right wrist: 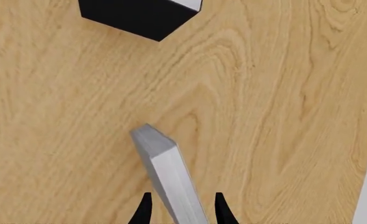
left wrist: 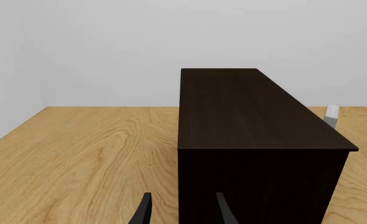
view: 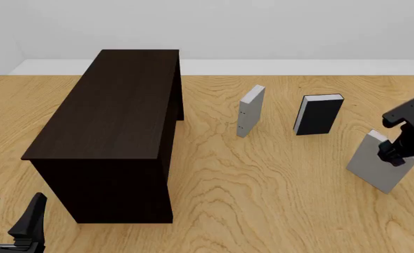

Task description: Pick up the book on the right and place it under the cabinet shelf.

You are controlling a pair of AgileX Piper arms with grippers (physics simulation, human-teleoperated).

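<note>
Pale walls back a wood-grain table (view: 263,184) where right jaws stand open around the book (view: 375,164); left jaws gape.

Right hand (view: 398,150) contact with book (view: 377,164) unclear; cabinet recess unseen.

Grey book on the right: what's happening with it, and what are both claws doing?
Right gripper open around the book, book tilted. Left gripper open, idle near the cabinet shelf. Black book and other grey book stand between.
</note>
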